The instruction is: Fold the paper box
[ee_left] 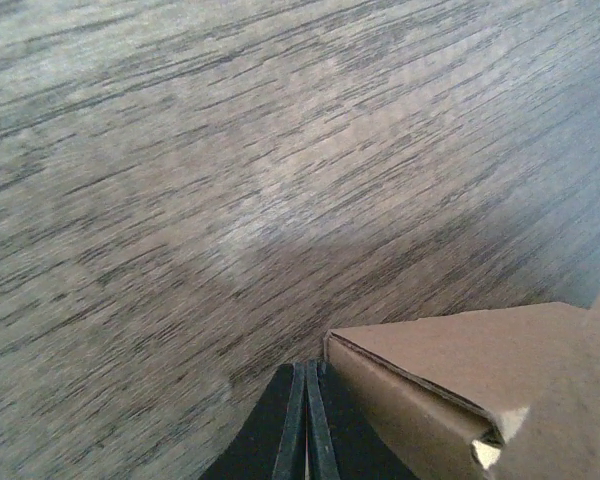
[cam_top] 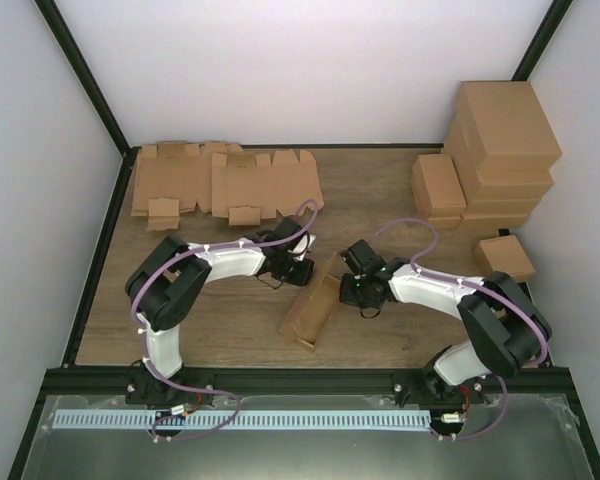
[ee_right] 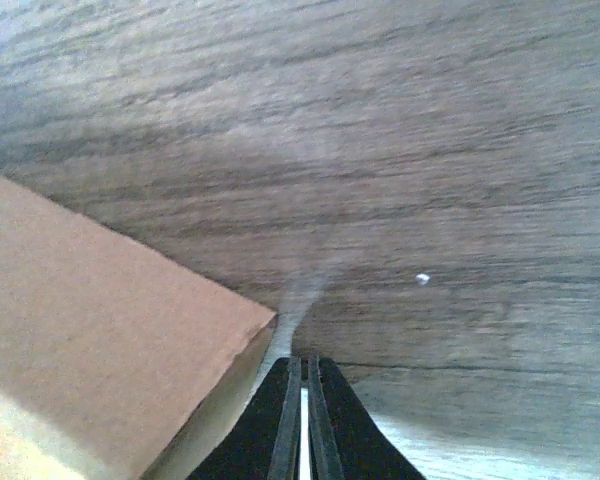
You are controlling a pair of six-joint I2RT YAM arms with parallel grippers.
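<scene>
Wood-grain bench (cam_top: 380, 190) fills my overhead view, and I place everything else from the paper box (cam_top: 315, 308), which sits toward the near middle of it, partly folded, with its walls raised and its long axis running diagonally.

Far behind the paper box and off toward the right arm's side is a stack of closed brown cartons (cam_top: 500, 150) against the back corner. One small closed box (cam_top: 505, 258) sits apart from that stack, level with the paper box on the same side. Behind the paper box toward the left arm's side, flat cardboard blanks (cam_top: 225, 180) lie overlapping along the back edge.

Both arms reach in from the near edge, one on each side of the paper box.

My left pincer (cam_top: 273, 282) hovers near the box's far end, closed on nothing. On its wrist view the fingers (ee_left: 290, 430) are pressed together, and a corner of the paper box (ee_left: 460, 380) shows just beside them.

My right pincer (cam_top: 368, 312) is just beside the box's opposite flank, also closed and empty. Its fingers (ee_right: 285, 425) meet low over the wood, with the box wall (ee_right: 100, 330) close alongside.
</scene>
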